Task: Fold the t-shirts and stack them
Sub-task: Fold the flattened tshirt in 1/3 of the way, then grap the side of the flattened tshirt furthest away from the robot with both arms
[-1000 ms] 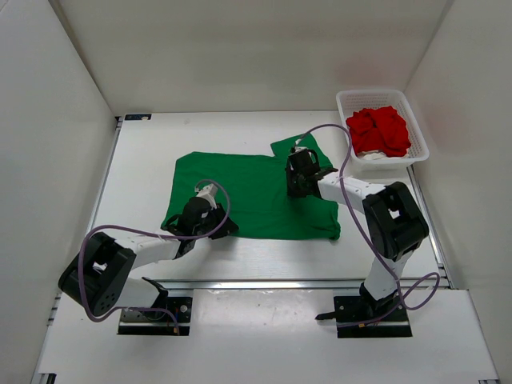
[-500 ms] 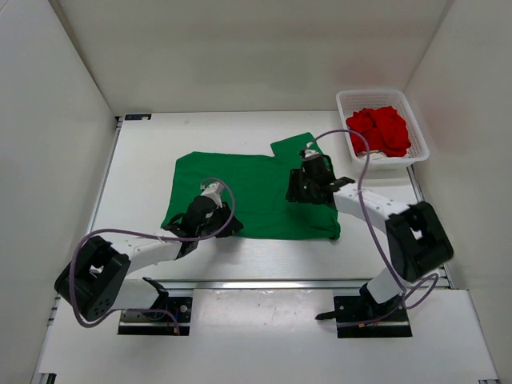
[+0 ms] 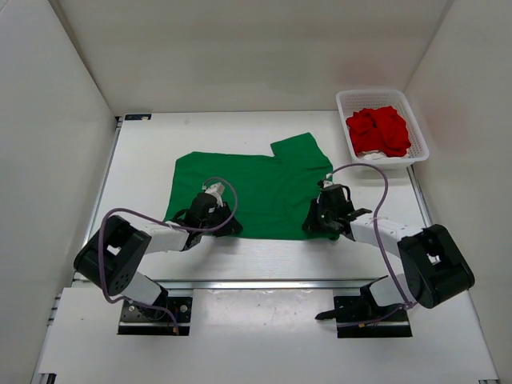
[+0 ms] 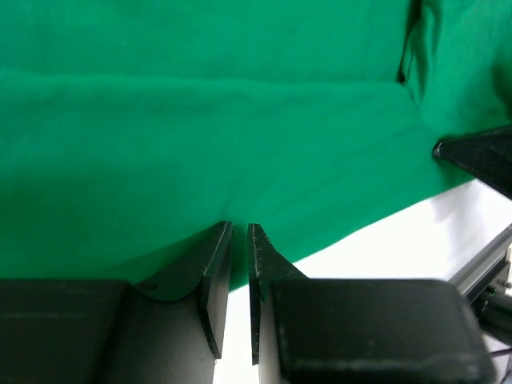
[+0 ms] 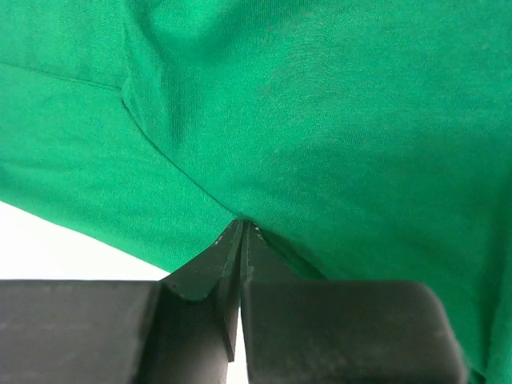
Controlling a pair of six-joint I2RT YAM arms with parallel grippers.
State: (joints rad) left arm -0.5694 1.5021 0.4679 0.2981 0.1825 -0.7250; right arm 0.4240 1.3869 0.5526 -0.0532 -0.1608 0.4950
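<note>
The bright green t-shirt (image 3: 256,188) lies spread flat mid-table, and it fills the left wrist view (image 4: 200,120) and the right wrist view (image 5: 336,120). My left gripper (image 3: 224,227) sits at its near left hem, with jaws nearly together on the cloth edge (image 4: 238,230). My right gripper (image 3: 314,228) is at the near right hem, shut on a puckered pinch of green cloth (image 5: 242,224). The red t-shirt (image 3: 380,130) lies crumpled in the basket. A strip of pale cloth (image 3: 370,155) shows under it; I cannot tell if it is the off-white t-shirt.
The white mesh basket (image 3: 420,140) stands at the back right of the table. White walls close in the left, back and right sides. Bare white table (image 4: 416,240) shows just beyond the shirt's near edge. A dark pointed part (image 4: 480,156) pokes in at the right of the left wrist view.
My right gripper moved from the shirt's far right sleeve area down to its near right hem and closed on it. The right sleeve now lies flat. My left gripper stayed at the near left hem.
</note>
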